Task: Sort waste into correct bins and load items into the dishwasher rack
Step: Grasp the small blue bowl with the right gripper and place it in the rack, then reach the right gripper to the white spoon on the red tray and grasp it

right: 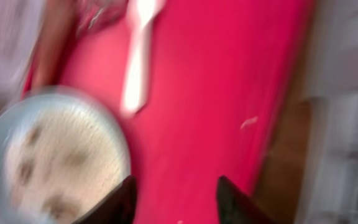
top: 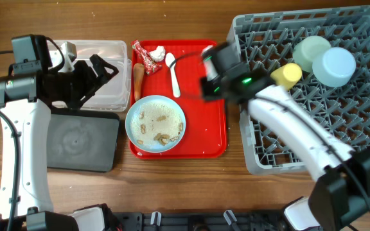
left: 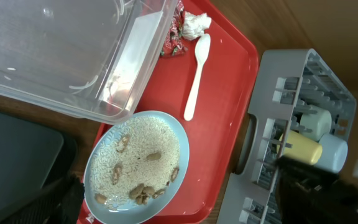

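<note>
The pale blue plate [top: 155, 124] holds beige crumbs [top: 162, 136] on the red tray [top: 204, 122]. The white spoon [top: 172, 74], red-and-white wrapper [top: 145, 56], tissue wad [top: 158, 52] and carrot piece [top: 137, 80] lie at the tray's far end. The mint bowl [top: 311, 52], light blue bowl [top: 334, 66] and yellow cup [top: 288, 74] sit in the grey rack [top: 313, 128]. My left gripper [top: 101, 69] is open and empty over the clear tub [top: 111, 48]. My right gripper [right: 176, 186] is open and empty above the tray, right of the plate [right: 48, 155]; this view is blurred.
The black tray [top: 82, 142] lies in front of the clear tub. The rack stands right of the red tray. In the left wrist view the tub [left: 55, 56], plate [left: 138, 165] and spoon [left: 196, 74] show.
</note>
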Robot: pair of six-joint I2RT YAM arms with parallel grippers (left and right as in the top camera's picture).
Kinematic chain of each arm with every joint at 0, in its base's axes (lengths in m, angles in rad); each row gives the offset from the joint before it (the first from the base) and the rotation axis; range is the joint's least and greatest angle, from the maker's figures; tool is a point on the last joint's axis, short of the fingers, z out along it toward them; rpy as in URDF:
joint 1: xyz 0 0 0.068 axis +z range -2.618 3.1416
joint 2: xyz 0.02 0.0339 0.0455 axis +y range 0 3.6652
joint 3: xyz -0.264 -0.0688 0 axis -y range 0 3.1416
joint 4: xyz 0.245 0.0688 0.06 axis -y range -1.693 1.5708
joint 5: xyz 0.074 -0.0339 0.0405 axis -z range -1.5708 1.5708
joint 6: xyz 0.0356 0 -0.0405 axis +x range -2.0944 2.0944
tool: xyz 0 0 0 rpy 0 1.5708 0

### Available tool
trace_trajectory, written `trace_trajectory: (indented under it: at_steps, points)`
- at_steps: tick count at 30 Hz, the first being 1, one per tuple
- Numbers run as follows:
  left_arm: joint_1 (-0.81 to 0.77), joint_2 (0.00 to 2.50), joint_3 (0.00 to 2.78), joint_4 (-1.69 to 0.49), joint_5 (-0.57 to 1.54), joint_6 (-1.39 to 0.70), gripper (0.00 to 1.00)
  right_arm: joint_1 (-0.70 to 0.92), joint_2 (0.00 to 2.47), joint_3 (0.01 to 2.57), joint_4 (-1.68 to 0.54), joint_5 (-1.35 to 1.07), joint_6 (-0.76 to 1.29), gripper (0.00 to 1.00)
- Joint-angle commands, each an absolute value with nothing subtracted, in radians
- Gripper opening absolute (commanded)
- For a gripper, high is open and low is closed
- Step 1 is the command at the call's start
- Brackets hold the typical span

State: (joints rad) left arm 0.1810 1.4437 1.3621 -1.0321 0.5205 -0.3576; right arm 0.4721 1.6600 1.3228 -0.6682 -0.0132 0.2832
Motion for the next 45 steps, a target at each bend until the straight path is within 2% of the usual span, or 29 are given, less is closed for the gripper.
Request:
trace_trajectory:
  at_steps: [1,3,7,9,15,19,26,29,32,35,39,45]
  points:
    - [0.185,1.440,1.362,-1.029,0.522,-0.356,1.00,0.216,1.611,1.346,-0.570,0.074,0.331,0.24]
    - [0.185,1.440,1.362,-1.029,0.522,-0.356,1.00,0.061,1.632,1.345,-0.489,0.074,0.342,0.15]
    - [0.185,1.440,1.362,-1.029,0.522,-0.356,1.00,-0.132,1.698,1.345,-0.329,-0.046,0.339,0.08]
    - [0.185,1.440,1.362,-1.029,0.522,-0.356,1.00,-0.178,1.740,1.345,-0.257,-0.070,0.340,0.04]
    - [0.185,1.440,1.362,-1.029,0.522,-0.356,1.00,-0.201,1.888,1.345,-0.101,0.012,0.289,0.04]
    - [0.185,1.440,1.362,-1.029,0.522,-0.356,1.00,-0.203,1.914,1.345,-0.146,0.209,0.292,0.04]
    - [0.185,1.440,1.362,-1.029,0.522,-0.356,1.00,-0.213,1.840,1.345,-0.333,0.378,0.288,0.04]
    - [0.185,1.440,1.362,-1.029,0.522,-0.356,1.00,-0.213,1.832,1.345,-0.398,0.389,0.289,0.04]
    - [0.185,1.440,1.362,-1.029,0.522,-0.356,1.00,-0.212,1.785,1.345,-0.444,0.293,0.272,0.05]
    - [0.185,1.440,1.362,-1.029,0.522,-0.356,1.00,-0.202,1.682,1.346,-0.455,0.017,0.143,0.16]
    - [0.185,1.440,1.362,-1.029,0.522,-0.356,1.00,-0.131,1.542,1.345,-0.485,-0.319,0.130,0.22]
    - [0.185,1.440,1.362,-1.029,0.522,-0.356,1.00,0.204,1.523,1.327,-0.700,-0.369,0.041,0.45]
